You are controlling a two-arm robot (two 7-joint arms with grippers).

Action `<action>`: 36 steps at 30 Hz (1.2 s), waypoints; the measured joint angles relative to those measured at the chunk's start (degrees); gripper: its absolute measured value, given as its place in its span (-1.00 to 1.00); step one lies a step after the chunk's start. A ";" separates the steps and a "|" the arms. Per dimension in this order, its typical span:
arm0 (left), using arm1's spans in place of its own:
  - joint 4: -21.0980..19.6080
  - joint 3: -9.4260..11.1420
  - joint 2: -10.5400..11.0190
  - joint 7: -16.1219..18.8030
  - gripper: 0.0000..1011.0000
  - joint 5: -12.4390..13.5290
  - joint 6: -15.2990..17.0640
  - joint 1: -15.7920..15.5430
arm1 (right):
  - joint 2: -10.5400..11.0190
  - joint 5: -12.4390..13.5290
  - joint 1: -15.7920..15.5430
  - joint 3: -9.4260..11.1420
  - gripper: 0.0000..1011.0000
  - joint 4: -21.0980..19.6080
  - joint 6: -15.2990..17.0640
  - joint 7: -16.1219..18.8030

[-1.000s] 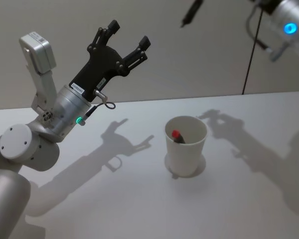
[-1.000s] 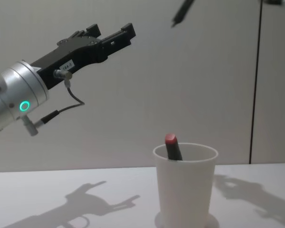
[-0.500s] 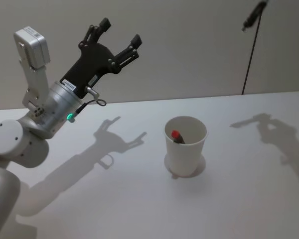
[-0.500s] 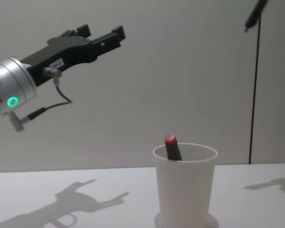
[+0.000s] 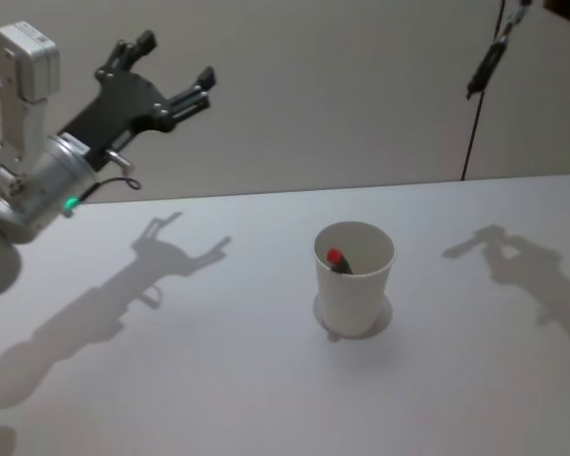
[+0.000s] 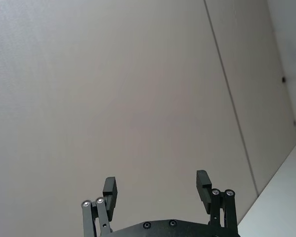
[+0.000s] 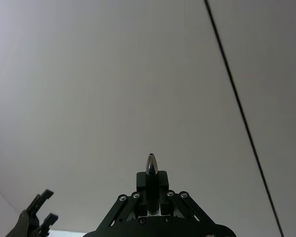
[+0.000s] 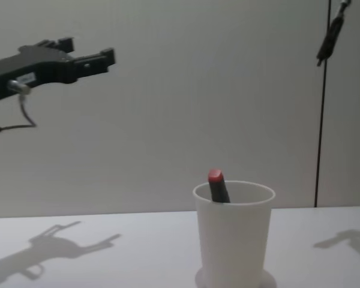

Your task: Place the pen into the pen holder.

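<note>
The pen holder (image 5: 353,280) is a white paper cup standing upright on the white table (image 5: 218,380), also seen in the chest view (image 8: 234,240). A red-capped pen (image 5: 336,257) leans inside it, its cap just above the rim (image 8: 215,177). High up at the right, well above the cup, hangs a dark pen (image 5: 488,63) (image 8: 329,36). My right gripper (image 7: 151,181) is shut on that pen, whose silver tip (image 7: 151,164) sticks out past the fingers. My left gripper (image 5: 176,59) (image 8: 87,51) is raised far to the left, open (image 6: 157,186) and holding nothing.
A thin dark vertical line (image 5: 473,133) runs down the plain wall behind the table at the right. Shadows of both arms fall on the table to the left and right of the cup.
The left arm has swung away to the left, off the cup. The right gripper has carried the dark pen to the right; it now hangs lower and steeper.
</note>
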 joint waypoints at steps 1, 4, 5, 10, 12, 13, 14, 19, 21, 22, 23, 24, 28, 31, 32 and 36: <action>-0.01 -0.16 0.18 0.00 0.98 0.43 0.41 -0.05 | -0.05 -0.08 0.09 -0.12 -0.77 0.03 0.23 0.31; -0.02 -1.38 1.56 -0.02 0.98 2.48 2.53 -0.50 | -0.58 -0.98 0.67 -0.84 -0.77 0.25 2.21 2.13; -0.02 -1.38 1.56 -0.02 0.98 2.48 2.53 -0.50 | -0.58 -0.98 0.67 -0.84 -0.77 0.25 2.21 2.13; 0.02 -2.48 2.82 -0.17 0.98 4.51 4.68 -0.98 | -1.71 -3.04 1.72 -2.31 -0.77 0.57 5.11 4.73; 0.04 -2.77 3.12 -0.21 0.98 5.01 5.17 -1.10 | -2.07 -3.81 2.01 -2.76 -0.77 0.64 5.90 5.36; 0.05 -2.97 3.34 -0.24 0.98 5.37 5.55 -1.18 | -2.48 -4.66 2.36 -3.27 -0.77 0.70 6.74 6.05; 0.06 -3.07 3.45 -0.25 0.98 5.53 5.73 -1.22 | -2.67 -5.08 2.51 -3.51 -0.77 0.72 7.13 6.34; 0.11 -3.62 4.06 -0.34 0.98 6.52 6.78 -1.47 | -4.03 -8.92 3.46 -5.39 -0.77 0.79 9.97 8.39; 0.12 -3.79 4.26 -0.37 0.98 6.83 7.10 -1.53 | -4.68 -10.67 3.81 -6.35 -0.77 0.80 11.02 9.09; 0.13 -3.84 4.32 -0.38 0.98 6.94 7.18 -1.55 | -4.80 -11.21 3.87 -6.55 -0.77 0.80 11.34 9.32; 0.13 -3.89 4.37 -0.38 0.98 7.00 7.26 -1.57 | -5.03 -11.84 3.99 -6.96 -0.77 0.82 11.68 9.50; 0.14 -3.94 4.43 -0.39 0.98 7.08 7.35 -1.60 | -5.23 -12.65 4.09 -7.28 -0.77 0.84 12.08 9.76; 0.16 -4.14 4.68 -0.42 0.98 7.47 7.77 -1.68 | -6.53 -16.70 4.51 -9.36 -0.77 1.03 13.87 10.97; 0.18 -4.26 4.80 -0.44 0.98 7.65 7.97 -1.72 | -7.28 -19.62 4.68 -10.69 -0.77 1.27 14.90 11.68; 0.19 -4.28 4.83 -0.45 0.98 7.69 8.02 -1.74 | -7.47 -20.29 4.71 -11.04 -0.77 1.34 15.13 11.85; 0.20 -4.37 4.93 -0.47 0.98 7.86 8.21 -1.78 | -8.47 -24.06 4.82 -12.86 -0.77 1.83 16.22 12.63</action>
